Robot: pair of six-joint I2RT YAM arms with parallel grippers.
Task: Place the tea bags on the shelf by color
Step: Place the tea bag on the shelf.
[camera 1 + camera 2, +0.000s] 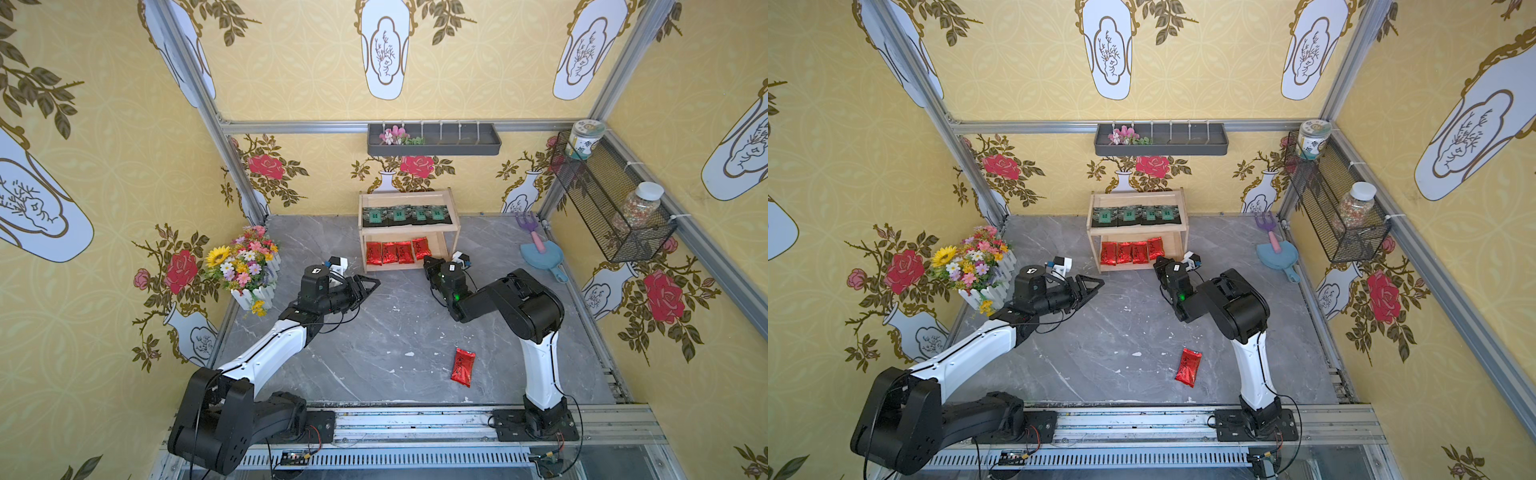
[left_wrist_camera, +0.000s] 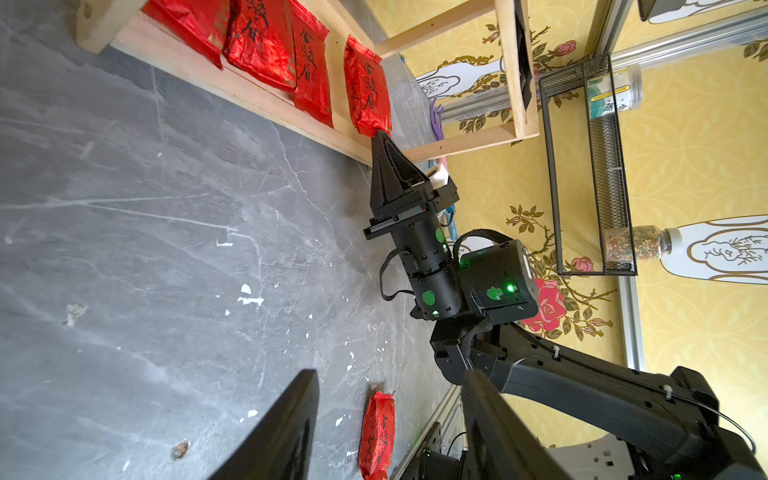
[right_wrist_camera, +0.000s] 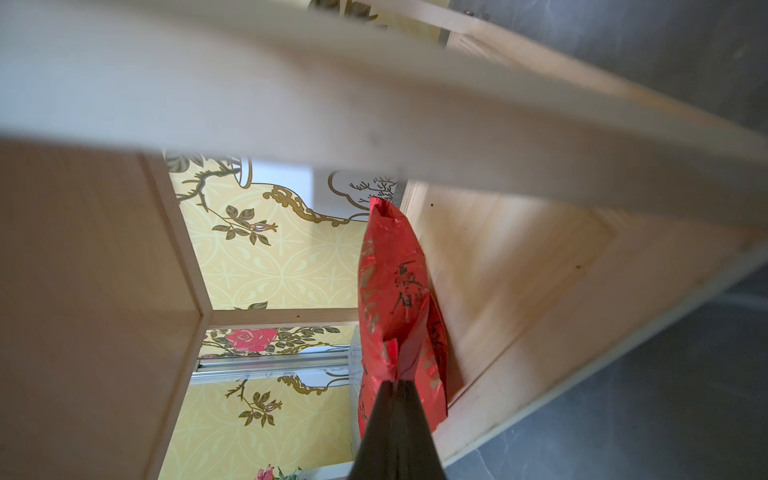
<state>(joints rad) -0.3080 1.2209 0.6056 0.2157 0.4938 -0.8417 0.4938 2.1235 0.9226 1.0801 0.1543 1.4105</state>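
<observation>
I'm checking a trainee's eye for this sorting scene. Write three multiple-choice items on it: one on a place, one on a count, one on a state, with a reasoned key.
1. The one red packet not on the shelf lies: A. near the table's front edge, B. touching the shelf, C. behind the shelf.
2. How many black sachets are on the upper tier? A. two, B. four, C. six.
3. The left gripper is: A. shut on a sachet, B. shut on a packet, C. open and empty.

Key:
1 A, it lies on the grey top well in front of the shelf.
2 B, four green emblems show in a row in both top views.
3 C, the left wrist view shows its fingers apart, gripping nothing.
</observation>
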